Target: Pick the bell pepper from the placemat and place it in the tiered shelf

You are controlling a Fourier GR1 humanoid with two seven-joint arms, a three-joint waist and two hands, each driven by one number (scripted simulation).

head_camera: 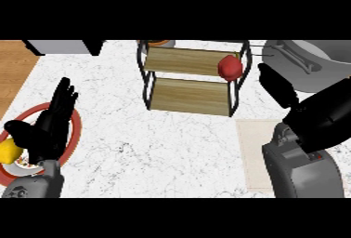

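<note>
Judged at release stage: bell pepper [230, 68] seated at right edge of tiered shelf [185, 60] upper tier, right hand [277, 87] spread just beside, not touching; required next, withdrawal clear of frame without nudging.

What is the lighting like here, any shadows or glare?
Head view: even, soft light; no glare on the white counter; no clear shadow under the tiered shelf or the bell pepper; the left robot hand and right robot hand are so dark that little detail shows.
</note>
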